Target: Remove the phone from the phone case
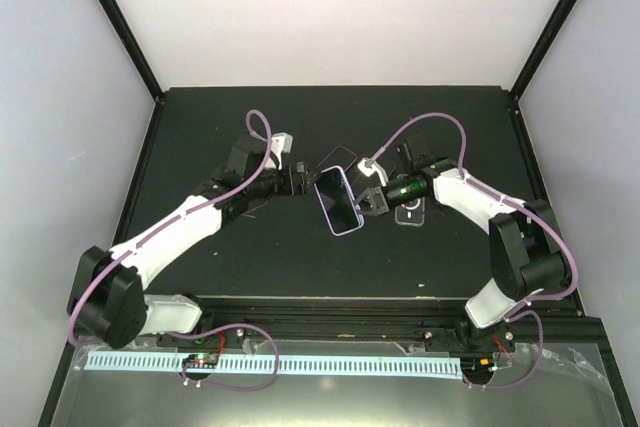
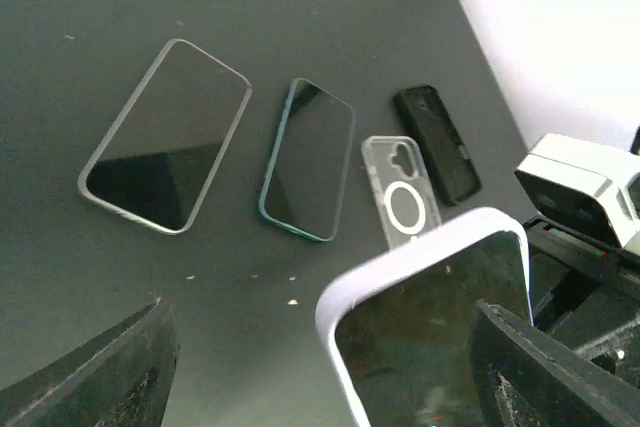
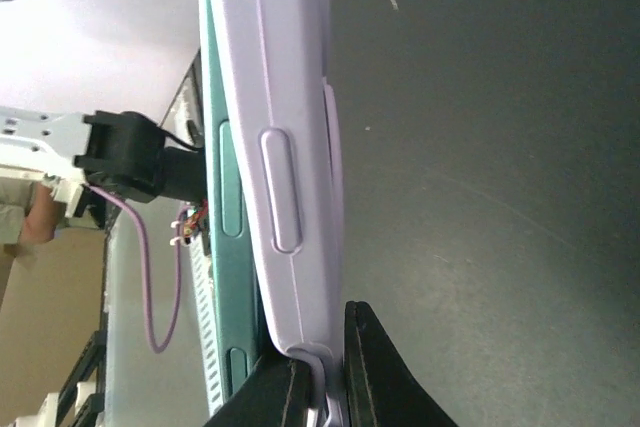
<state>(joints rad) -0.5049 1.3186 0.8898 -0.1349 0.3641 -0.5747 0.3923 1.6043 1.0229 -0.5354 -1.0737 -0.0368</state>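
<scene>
Right wrist: right jaws clamped the case, left jaws apart.
I needed a square grip on the phone.

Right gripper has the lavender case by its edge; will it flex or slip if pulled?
Likely flexes: the lavender case shows a thin lip and moulded button, suggesting soft rubber. The right gripper pinches just the wall of its long side, so it may peel or slip off.

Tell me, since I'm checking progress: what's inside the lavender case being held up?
A phone is partly out of the lavender case, its dark screen facing out with one long side clear of the rim. The phone's back is covered by the case, so it cannot be seen.
</scene>
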